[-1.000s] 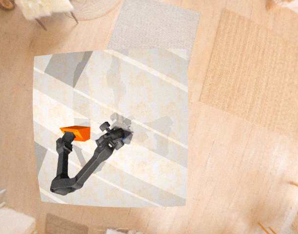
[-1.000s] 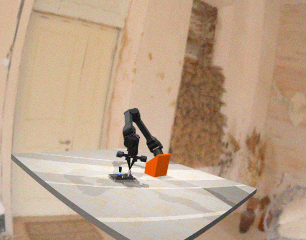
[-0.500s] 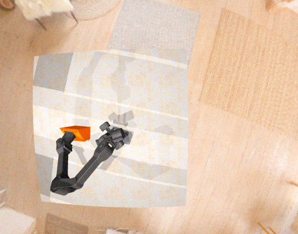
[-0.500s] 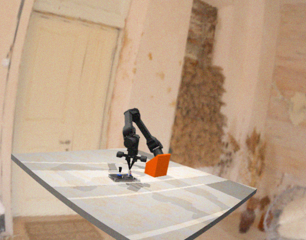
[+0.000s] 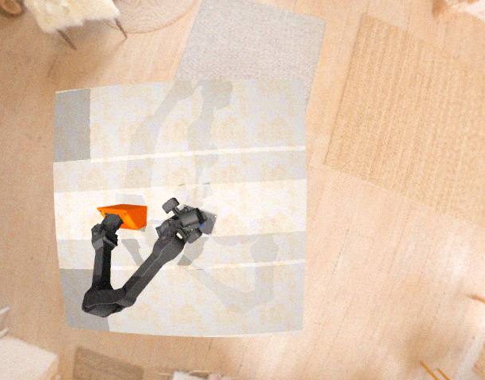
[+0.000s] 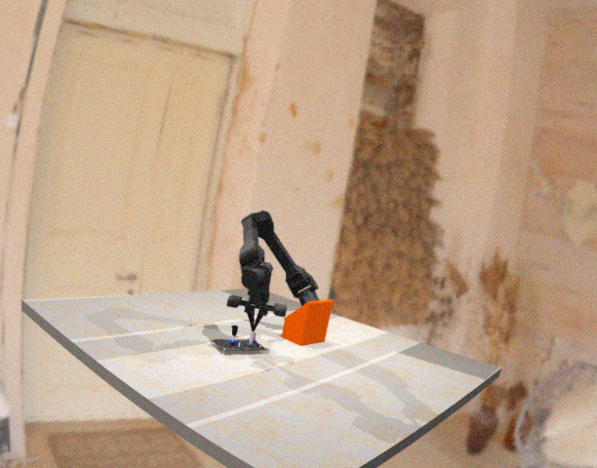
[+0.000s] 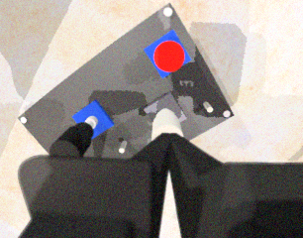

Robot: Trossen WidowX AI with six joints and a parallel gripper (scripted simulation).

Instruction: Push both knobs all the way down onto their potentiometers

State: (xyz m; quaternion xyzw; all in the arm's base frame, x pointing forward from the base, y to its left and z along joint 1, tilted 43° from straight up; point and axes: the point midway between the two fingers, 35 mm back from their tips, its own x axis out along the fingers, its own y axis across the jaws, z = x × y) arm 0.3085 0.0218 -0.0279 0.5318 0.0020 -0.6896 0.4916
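The circuit board stands on the table. A black knob stands high above its blue potentiometer, with pale shaft showing below it; the gripper partly hides it in the wrist view. A tall white knob is over a grey potentiometer. A red knob is over another blue potentiometer; its gap is hidden. My gripper is shut and empty, its tips at the top of the white knob; I cannot tell whether they touch.
An orange wedge-shaped block stands on the table near the arm's base. Small pale pins stand up from the board. Shadows and light bands cross the table.
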